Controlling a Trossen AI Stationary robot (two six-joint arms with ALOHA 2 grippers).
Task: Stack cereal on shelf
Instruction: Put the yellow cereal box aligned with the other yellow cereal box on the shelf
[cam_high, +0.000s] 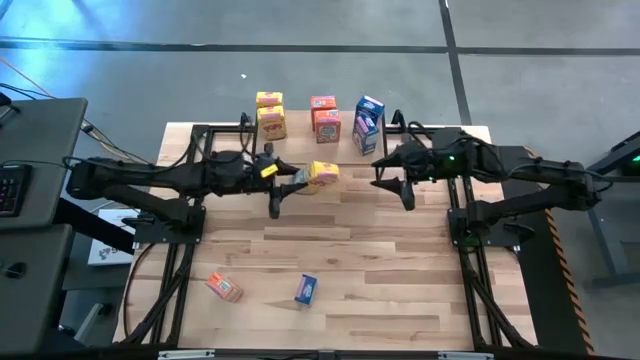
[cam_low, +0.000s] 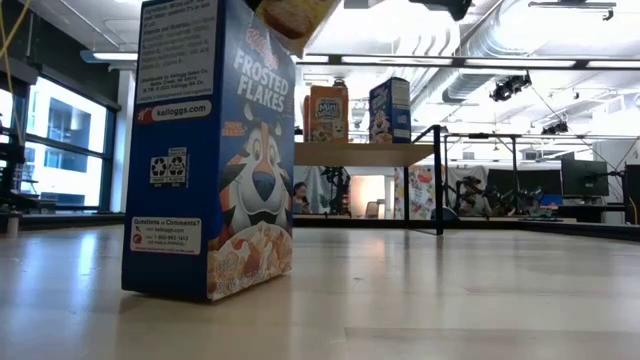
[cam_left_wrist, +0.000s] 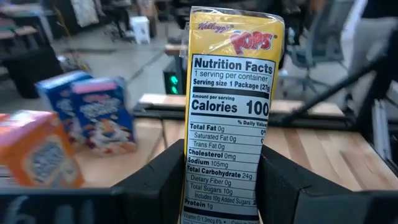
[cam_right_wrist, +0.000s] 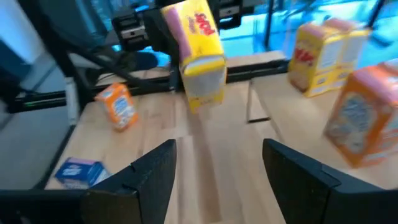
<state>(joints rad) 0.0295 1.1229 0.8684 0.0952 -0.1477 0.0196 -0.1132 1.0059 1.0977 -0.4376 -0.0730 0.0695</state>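
My left gripper (cam_high: 303, 180) is shut on a yellow cereal box (cam_high: 322, 175) above the middle of the table; the box also shows in the left wrist view (cam_left_wrist: 230, 112) and the right wrist view (cam_right_wrist: 196, 50). My right gripper (cam_high: 383, 173) hangs open and empty just right of it, its fingers (cam_right_wrist: 149, 174) pointing at the box. On the shelf (cam_low: 365, 153) at the far edge stand two yellow boxes (cam_high: 271, 122), two orange-red boxes (cam_high: 327, 125) and two blue boxes (cam_high: 366, 132). An orange-red box (cam_high: 224, 287) and a blue box (cam_high: 306, 289) rest on the table near its front edge. My left gripper pinches the yellow box between its two fingers (cam_left_wrist: 158, 186), one on each broad face, with the narrow nutrition-facts side (cam_left_wrist: 227, 155) turned to the wrist camera. The fingers come level from the table's left. The box is lifted clear of the table and sticks out beyond the fingertips.
The blue Frosted Flakes box (cam_low: 210, 150) stands upright close before the low camera and blocks its left half. The shelf's black legs (cam_low: 438, 180) stand at the far side. An orange-red box and a blue box lie on the tabletop (cam_high: 400, 260) between the arms and the near edge.
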